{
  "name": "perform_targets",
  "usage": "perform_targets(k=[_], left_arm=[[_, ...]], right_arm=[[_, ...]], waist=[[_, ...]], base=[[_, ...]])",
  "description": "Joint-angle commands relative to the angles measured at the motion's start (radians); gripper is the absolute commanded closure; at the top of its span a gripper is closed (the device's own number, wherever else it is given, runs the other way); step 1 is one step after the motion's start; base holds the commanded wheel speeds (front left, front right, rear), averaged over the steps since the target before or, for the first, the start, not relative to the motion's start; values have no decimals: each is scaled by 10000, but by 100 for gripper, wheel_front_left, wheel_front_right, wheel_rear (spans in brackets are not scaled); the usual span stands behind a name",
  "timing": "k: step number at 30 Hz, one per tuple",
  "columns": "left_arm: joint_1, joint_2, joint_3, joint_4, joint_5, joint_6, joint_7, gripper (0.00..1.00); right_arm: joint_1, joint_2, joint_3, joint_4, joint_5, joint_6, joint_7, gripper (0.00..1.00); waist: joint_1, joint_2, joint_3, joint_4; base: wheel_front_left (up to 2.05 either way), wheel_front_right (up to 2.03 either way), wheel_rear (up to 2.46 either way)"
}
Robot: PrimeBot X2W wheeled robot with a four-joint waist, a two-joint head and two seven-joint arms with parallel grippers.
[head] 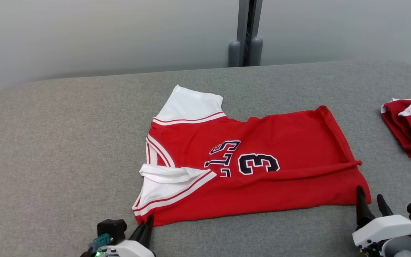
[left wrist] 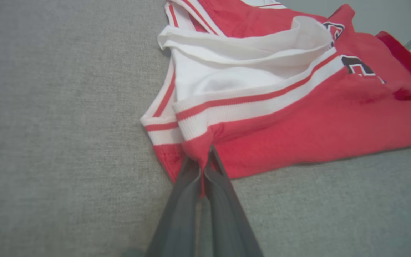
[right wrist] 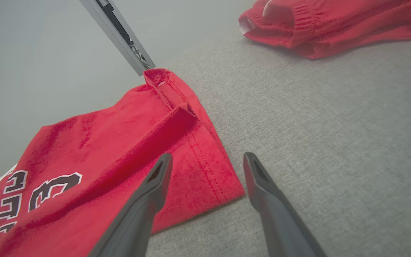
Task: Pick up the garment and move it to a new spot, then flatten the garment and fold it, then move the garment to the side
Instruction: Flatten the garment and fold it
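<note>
The garment [head: 262,178] is a red jersey with white striped trim and dark numbers, lying folded along its length on the grey padded table. My left gripper [head: 147,222] is shut on its near left corner, and the left wrist view has red cloth [left wrist: 227,142] pinched between the closed fingers [left wrist: 202,167]. My right gripper [head: 369,200] is open at the near right hem corner. One finger [right wrist: 157,178] lies over the red hem [right wrist: 205,167], the other finger [right wrist: 257,178] over bare table beside it.
A second red and white garment [head: 410,125] lies bunched at the table's right edge, also seen in the right wrist view [right wrist: 334,25]. The grey table [head: 48,142] ends at a pale wall with a dark vertical post [head: 245,32] behind.
</note>
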Motion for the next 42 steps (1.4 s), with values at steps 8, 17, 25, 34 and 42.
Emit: perform_targets(k=[8,17,25,34,42], left_arm=[[-274,71,-124,-56,140,-94,22,100],[-277,62,-185,-7,248,-141,23,100],[-269,59,-339,208,473,-195,22,100],[-241,282,-583,337,709,-522,22,100],[-249,729,-1142,46,512,-790,740,100]], right_arm=[[-597,-334,250,1326,849,0,-8,0],[-921,-419,1181,1604,1551,0,-8,100],[-685,-746,1639,1353,1919,0,-8,100],[-403,-1097,2385,1480,2396,-1,-8,100],[-275,-1417,3239,1624,3166,-1,489,100]], waist=[[0,-1,170,178],[0,-1,216,164],[0,-1,-141,43],[0,-1,-649,-120],[0,-1,-896,-106]], base=[[0,0,0],[0,0,0],[0,0,0],[0,0,0],[0,0,0]])
